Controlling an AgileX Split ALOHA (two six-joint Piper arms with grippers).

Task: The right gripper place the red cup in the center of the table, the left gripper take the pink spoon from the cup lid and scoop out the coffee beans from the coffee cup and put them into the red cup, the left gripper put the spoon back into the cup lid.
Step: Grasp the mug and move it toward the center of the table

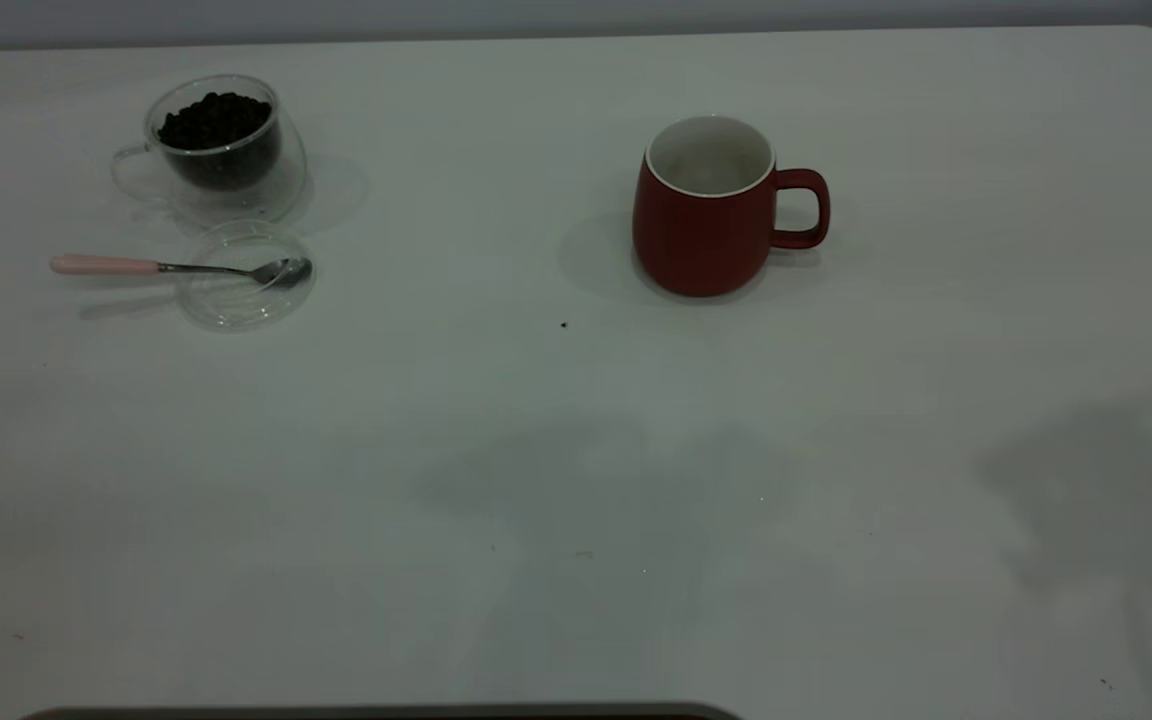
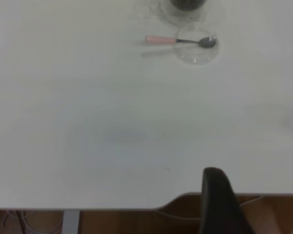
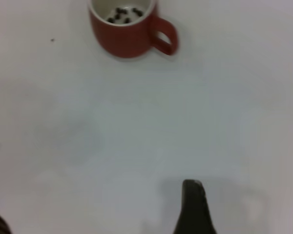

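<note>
The red cup [image 1: 706, 225] stands upright near the table's middle, handle to the right; the right wrist view shows it [image 3: 124, 36] with several coffee beans [image 3: 123, 14] inside. The coffee cup [image 1: 221, 150], full of coffee beans [image 1: 214, 120], stands at the far left. Just in front of it lies the cup lid [image 1: 246, 285] with the pink spoon [image 1: 106, 265] across it, bowl on the lid, handle pointing left. The left gripper [image 2: 260, 209] is open and empty, pulled back at the table's near edge. The right gripper [image 3: 217, 209] is open and empty, well short of the red cup.
The white table [image 1: 576, 480] is bare apart from a few dark specks [image 1: 564, 324]. Neither arm shows in the exterior view. The left wrist view shows the table's near edge [image 2: 112, 208] with brown floor beyond it.
</note>
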